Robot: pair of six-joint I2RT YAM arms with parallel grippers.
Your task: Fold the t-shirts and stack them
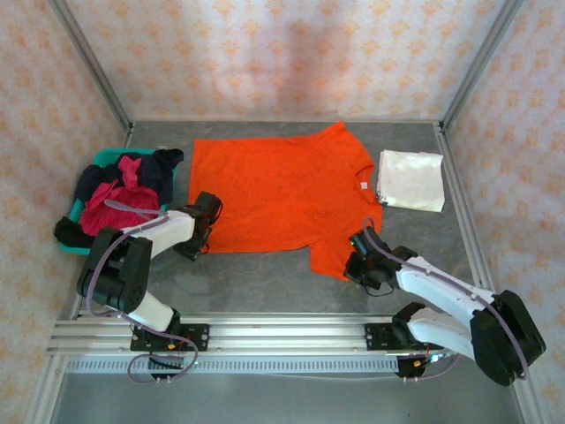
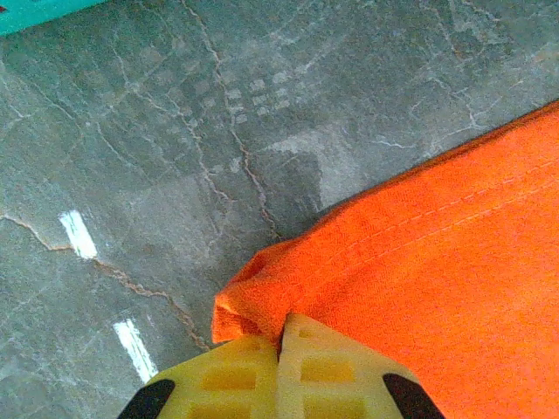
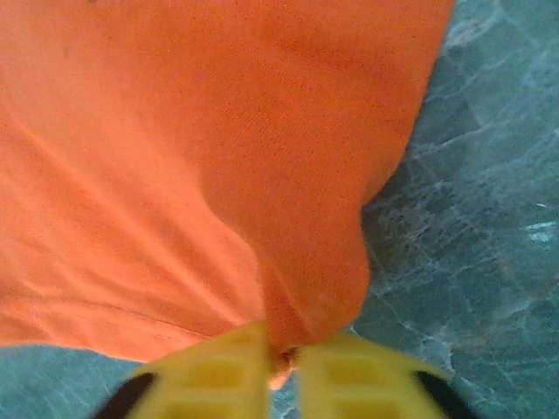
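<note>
An orange t-shirt (image 1: 287, 194) lies spread flat in the middle of the table. My left gripper (image 1: 196, 243) is shut on its near left hem corner (image 2: 253, 292), yellow fingers (image 2: 236, 371) pressed together on the cloth. My right gripper (image 1: 360, 269) is shut on the near sleeve edge (image 3: 306, 297), cloth pinched between its yellow fingers (image 3: 223, 371). A folded white t-shirt (image 1: 411, 180) lies to the right of the orange one. Crimson-pink (image 1: 119, 199) and dark navy (image 1: 159, 172) t-shirts are heaped in the basket at the left.
A teal basket (image 1: 106, 159) stands at the table's left edge. Metal frame posts and patterned walls enclose the grey table (image 1: 265, 278). The rail with both arm bases runs along the near edge.
</note>
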